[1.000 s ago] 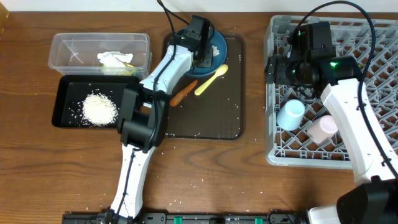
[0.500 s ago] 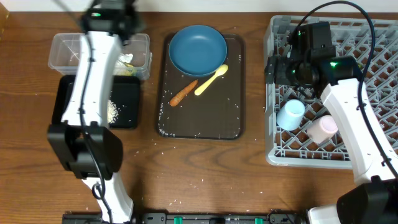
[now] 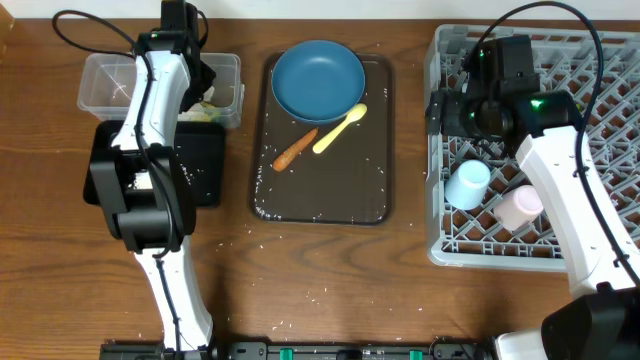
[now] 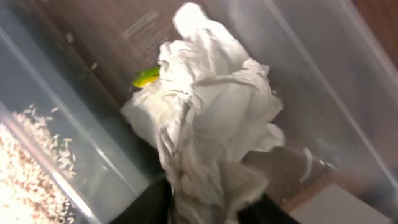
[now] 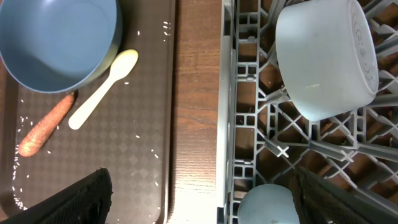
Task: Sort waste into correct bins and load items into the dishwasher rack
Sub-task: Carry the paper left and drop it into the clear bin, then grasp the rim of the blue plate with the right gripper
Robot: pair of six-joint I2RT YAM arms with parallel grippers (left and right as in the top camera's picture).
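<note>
My left gripper (image 4: 205, 200) is inside the clear tub (image 3: 105, 80), opening around crumpled white tissue (image 4: 211, 118). A yellow wrapper (image 4: 146, 76) peeks out behind the tissue. In the overhead view the left gripper (image 3: 195, 85) is over the tub's right end. The black tray (image 3: 207, 172) holds rice (image 4: 25, 168) and is mostly hidden by the left arm. The blue bowl (image 3: 318, 78), yellow spoon (image 3: 340, 128) and carrot piece (image 3: 295, 148) lie on the brown tray (image 3: 330, 195). My right gripper (image 5: 202, 202) is open and empty over the left edge of the rack (image 3: 600, 100).
An upturned white bowl (image 5: 326, 59) and two upturned cups (image 3: 467, 183) (image 3: 520, 207) sit in the rack. Loose rice grains (image 3: 320, 295) are scattered on the brown tray and the wooden table. The left arm lies across the black tray.
One second ago the left gripper was at the blue bowl; it swung left to the clear tub with tissue and has now sunk into it. The right arm has not moved.
</note>
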